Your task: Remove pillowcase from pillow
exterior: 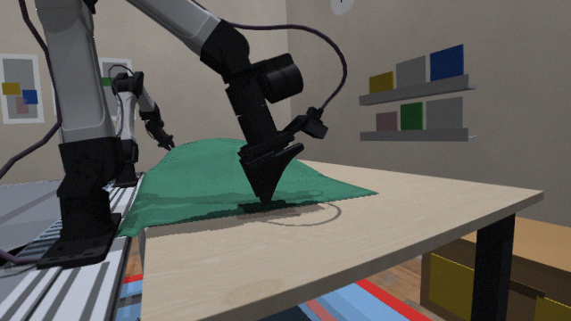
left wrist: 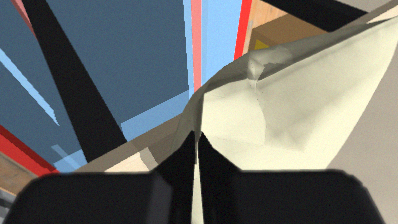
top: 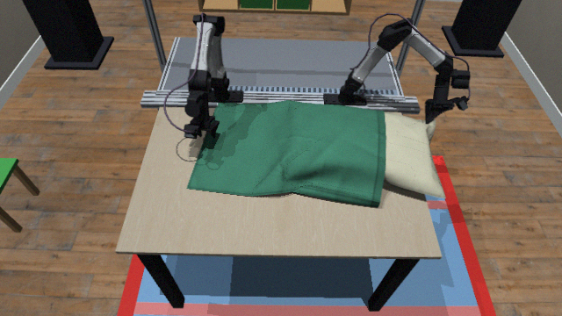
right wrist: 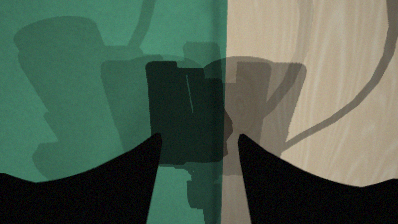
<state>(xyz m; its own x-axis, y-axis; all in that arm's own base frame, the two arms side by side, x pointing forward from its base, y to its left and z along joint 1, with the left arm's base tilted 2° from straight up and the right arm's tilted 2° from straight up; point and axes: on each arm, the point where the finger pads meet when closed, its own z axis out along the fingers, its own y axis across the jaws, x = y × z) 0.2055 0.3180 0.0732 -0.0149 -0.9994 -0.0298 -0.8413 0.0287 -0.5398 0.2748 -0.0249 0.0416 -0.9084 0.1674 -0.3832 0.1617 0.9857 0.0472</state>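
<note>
The green pillowcase [top: 263, 154] [exterior: 201, 169] [right wrist: 175, 30] lies across the table [top: 281, 228] [exterior: 223, 267] [right wrist: 350, 40], flatter at its closed end. The cream pillow [top: 404, 149] [left wrist: 230, 115] sticks out of its open end, at the right of the top view, and reaches past the table's side edge. The part inside the case is hidden. My left gripper [top: 428, 121] [left wrist: 196, 134] is shut on the pillow's outer end near the back corner. My right gripper [exterior: 266, 202] [right wrist: 200, 136] is open and empty, pointing down, its fingertips close over the closed end's hem. Contact is unclear.
The metal rail [top: 281, 98] with both arm bases runs along the table's back edge. The pillowcase's back side reaches this edge, and one back corner hangs over it in the exterior view. Bare table top shows along the front and beside the closed end.
</note>
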